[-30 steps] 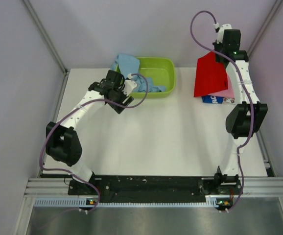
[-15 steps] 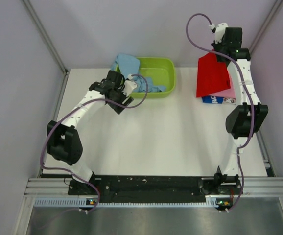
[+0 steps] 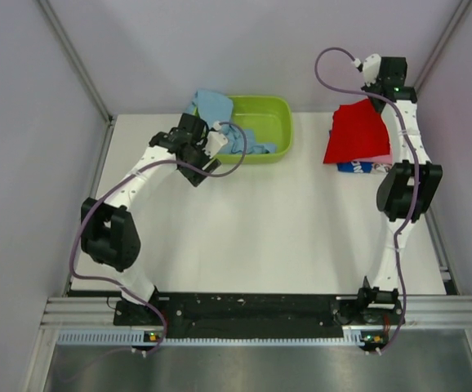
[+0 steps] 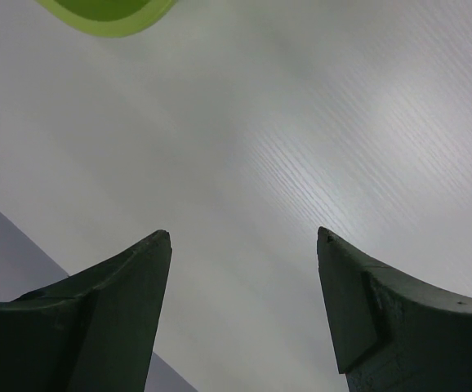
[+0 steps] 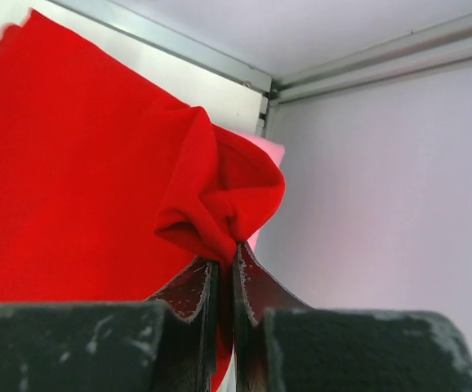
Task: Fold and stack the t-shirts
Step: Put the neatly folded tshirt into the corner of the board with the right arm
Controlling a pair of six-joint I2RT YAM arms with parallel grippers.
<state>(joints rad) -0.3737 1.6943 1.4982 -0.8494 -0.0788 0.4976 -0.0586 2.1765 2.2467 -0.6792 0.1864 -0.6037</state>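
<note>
A smooth white table [image 3: 260, 229] fills the frame. At upper right, a soft red t-shirt [image 3: 354, 135] drapes over a pink tee [image 3: 380, 158] and a dark blue tee [image 3: 365, 167]. The right gripper [image 5: 224, 260] pinches a bunched fold of the red cloth. At upper centre, a crumpled light blue t-shirt [image 3: 214, 104] spills over a glossy rectangular lime basin [image 3: 278, 104]. The left gripper [image 4: 244, 238] is spread and empty.

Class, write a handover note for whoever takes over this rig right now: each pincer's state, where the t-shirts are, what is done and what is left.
Left pincer: open and empty, over bare table beside the lime green basin.
Right pincer: shut on a bunched edge of the red t-shirt, at the far right corner.
T-shirts: the red one drapes over the pink t-shirt and dark blue t-shirt. The light blue t-shirt hangs over the basin's rim.
Done: pink and dark blue appear stacked.
Left: settle and release the red one on the stack, then fold and stack the light blue one.
</note>
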